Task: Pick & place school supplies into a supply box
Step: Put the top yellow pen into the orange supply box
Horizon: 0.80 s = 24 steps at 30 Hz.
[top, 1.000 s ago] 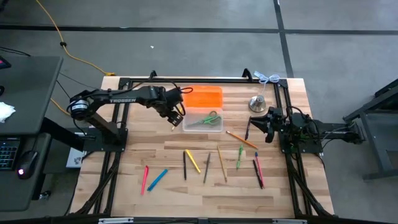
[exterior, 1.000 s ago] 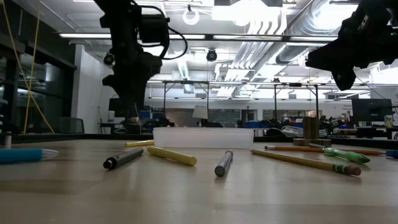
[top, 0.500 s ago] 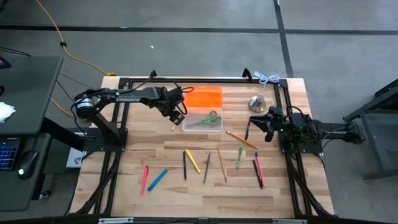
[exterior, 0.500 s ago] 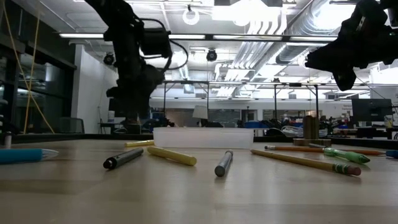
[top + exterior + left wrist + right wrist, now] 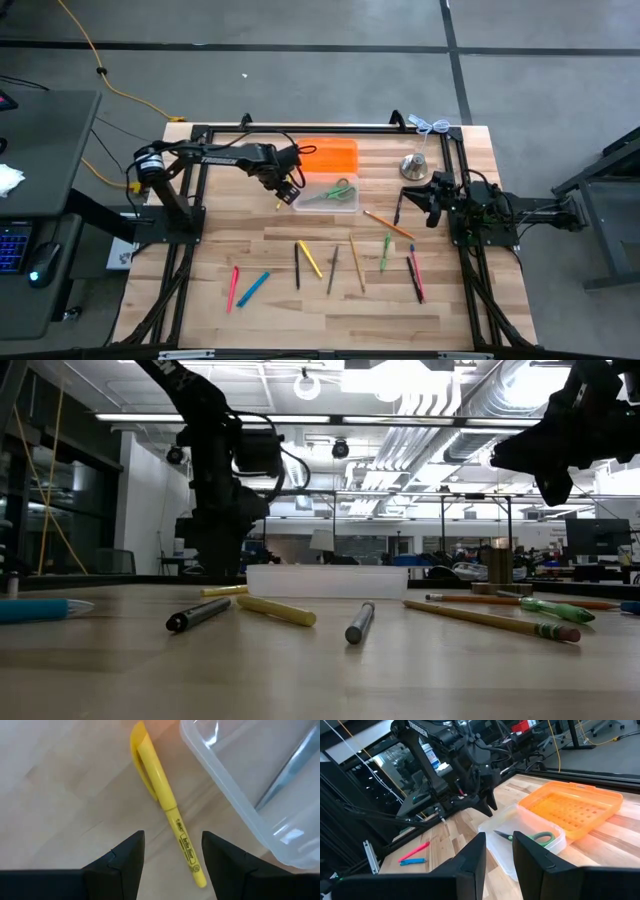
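Now left end effector (image 5: pixel 172 857) spread over yellow highlighter (image 5: pixel 166 806) beside supply box (image 5: pixel 250 795).

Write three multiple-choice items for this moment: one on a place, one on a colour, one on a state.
1. Where do the green-handled scissors lie?
A. Inside the clear supply box
B. On the orange tray
C. On the bare table by the bell

2. What colour is the highlighter under the left pincer?
A. Pink
B. Yellow
C. Blue

3. How does the left pincer stand?
A. Shut on the highlighter
B. Open, with the highlighter between its fingers but not gripped
C. Shut on nothing

Answers: 1 A, the high view and the right wrist view show the scissors within the box walls. 2 B, the left wrist view shows a yellow barrel lying beside the box. 3 B, the left wrist view shows both dark fingers apart on either side of the highlighter. The right pincer waits open at the table's right side.
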Tool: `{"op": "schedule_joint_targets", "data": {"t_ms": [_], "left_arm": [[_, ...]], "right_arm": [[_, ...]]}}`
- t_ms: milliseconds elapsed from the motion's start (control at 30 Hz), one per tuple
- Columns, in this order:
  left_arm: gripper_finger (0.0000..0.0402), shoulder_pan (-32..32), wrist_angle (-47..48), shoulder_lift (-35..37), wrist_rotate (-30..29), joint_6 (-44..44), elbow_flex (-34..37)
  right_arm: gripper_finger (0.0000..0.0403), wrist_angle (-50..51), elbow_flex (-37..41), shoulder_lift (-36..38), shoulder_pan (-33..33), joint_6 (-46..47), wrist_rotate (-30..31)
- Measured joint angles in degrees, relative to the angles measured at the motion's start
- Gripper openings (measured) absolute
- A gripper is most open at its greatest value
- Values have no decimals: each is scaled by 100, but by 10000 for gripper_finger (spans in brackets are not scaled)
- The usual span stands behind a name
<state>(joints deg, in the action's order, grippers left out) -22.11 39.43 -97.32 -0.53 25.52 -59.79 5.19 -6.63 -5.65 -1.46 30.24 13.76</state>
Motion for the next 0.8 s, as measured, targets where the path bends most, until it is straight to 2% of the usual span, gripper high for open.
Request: {"op": "schedule_joint_targets", "data": {"t_ms": [467,800], "left_arm": [[225,0,-268,-312,123,-24,8],[225,0,-726,-271,89,33,456]], "right_arm": [[74,4,0,0,1,107,-5],[74,4,0,0,0,97,-1]]}}
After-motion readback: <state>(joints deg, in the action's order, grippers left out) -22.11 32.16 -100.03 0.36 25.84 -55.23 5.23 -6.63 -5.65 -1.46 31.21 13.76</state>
